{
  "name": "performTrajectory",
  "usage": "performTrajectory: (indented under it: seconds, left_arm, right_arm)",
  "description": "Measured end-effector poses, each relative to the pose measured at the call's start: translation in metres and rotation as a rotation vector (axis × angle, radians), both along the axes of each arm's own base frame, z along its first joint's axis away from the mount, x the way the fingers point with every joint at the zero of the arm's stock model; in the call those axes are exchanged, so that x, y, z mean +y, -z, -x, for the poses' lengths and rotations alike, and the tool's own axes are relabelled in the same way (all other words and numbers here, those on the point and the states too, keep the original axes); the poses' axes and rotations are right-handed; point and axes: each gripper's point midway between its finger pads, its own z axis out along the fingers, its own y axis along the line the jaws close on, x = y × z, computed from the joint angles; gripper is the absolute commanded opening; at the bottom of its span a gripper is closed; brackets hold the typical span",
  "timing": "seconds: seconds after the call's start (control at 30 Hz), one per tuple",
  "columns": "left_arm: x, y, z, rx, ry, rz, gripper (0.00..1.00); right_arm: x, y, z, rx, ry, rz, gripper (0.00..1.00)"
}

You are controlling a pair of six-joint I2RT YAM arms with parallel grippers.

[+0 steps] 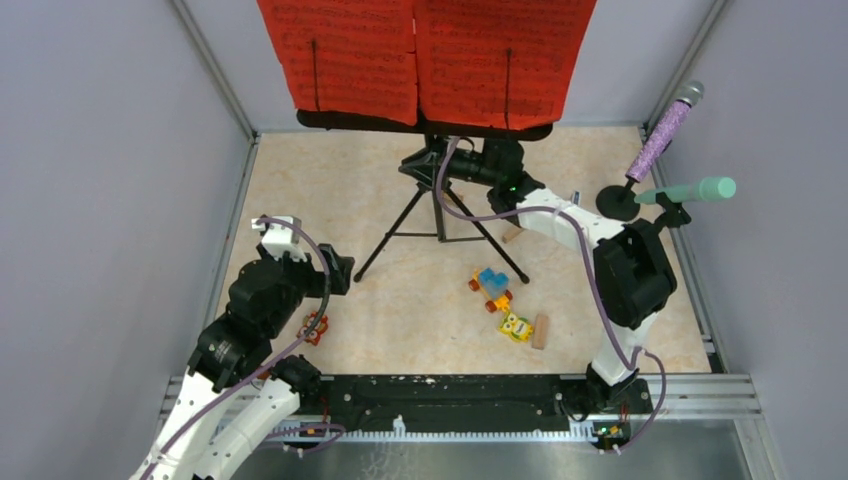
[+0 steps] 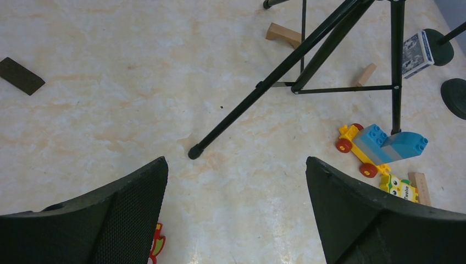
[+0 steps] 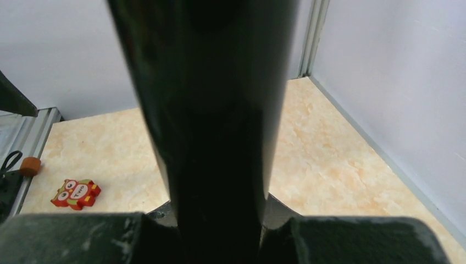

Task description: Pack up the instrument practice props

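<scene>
**Right pincer clamped on the rack's pole, left pincer released**

The right pincer (image 3: 217, 236) is clenched around the upright pole of the black music rack (image 1: 438, 215), grasping it just above the hub where the three tripod legs spread. In its wrist view the smooth, round, glossy tube fills the whole gap between the two matte fingers (image 3: 66, 236). Directly above this pincer, the rack's ledge carries two red sheet-music pages (image 1: 420, 55), printed with dark staves and hanging side by side. Off to its right, near the wall, a glittery purple microphone (image 1: 665, 125) and a mint-green microphone (image 1: 695, 190) tilt up from short black mic holders (image 1: 618, 203) with round bases.

The left pincer (image 2: 236, 176) is released. Its mesh-textured black jaws are spread wide, touching nothing, above the beige marbled table (image 2: 110, 82). Just ahead of it one thin, cap-tipped leg of the rack meets the table. Further ahead and to its right, among the legs, lie a blue-and-yellow brick car (image 2: 379, 146), a yellow owl figure (image 2: 404, 190) and pale wooden blocks (image 2: 284, 34). A red owl figure (image 1: 315, 327) lies by its left jaw.
</scene>
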Motion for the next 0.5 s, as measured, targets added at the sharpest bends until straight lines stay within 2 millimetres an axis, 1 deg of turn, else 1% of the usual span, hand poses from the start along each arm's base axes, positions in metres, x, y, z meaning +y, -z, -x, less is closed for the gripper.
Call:
performTrajectory:
  seconds: [0.1, 0.13, 0.17, 0.23, 0.27, 0.33, 0.43, 0.5]
  left_arm:
    - [0.000, 0.000, 0.000, 0.000, 0.001, -0.001, 0.99]
    - [0.000, 0.000, 0.000, 0.000, 0.001, -0.002, 0.99]
    - [0.000, 0.000, 0.000, 0.000, 0.001, -0.002, 0.99]
    - [0.000, 0.000, 0.000, 0.000, 0.001, -0.002, 0.99]
    - [0.000, 0.000, 0.000, 0.001, 0.001, -0.003, 0.99]
    - [0.000, 0.001, 0.000, 0.001, 0.001, -0.003, 0.99]
    - [0.000, 0.000, 0.000, 0.000, 0.001, -0.002, 0.99]
    - [0.000, 0.000, -0.001, -0.001, 0.002, -0.002, 0.99]
  right_arm:
    - [-0.010, 0.000, -0.004, 0.009, 0.011, 0.011, 0.20]
    - [-0.013, 0.000, -0.006, 0.010, 0.017, 0.014, 0.26]
    - [-0.015, 0.000, -0.008, 0.011, 0.023, 0.015, 0.39]
    - [-0.019, 0.005, -0.010, 0.019, 0.043, 0.027, 0.47]
    - [-0.022, 0.009, -0.011, 0.026, 0.060, 0.036, 0.51]
    - [-0.029, 0.014, -0.014, 0.026, 0.087, 0.036, 0.55]
    - [-0.038, 0.016, -0.016, 0.023, 0.135, 0.028, 0.59]
    - [-0.042, 0.016, -0.016, 0.021, 0.161, 0.020, 0.63]
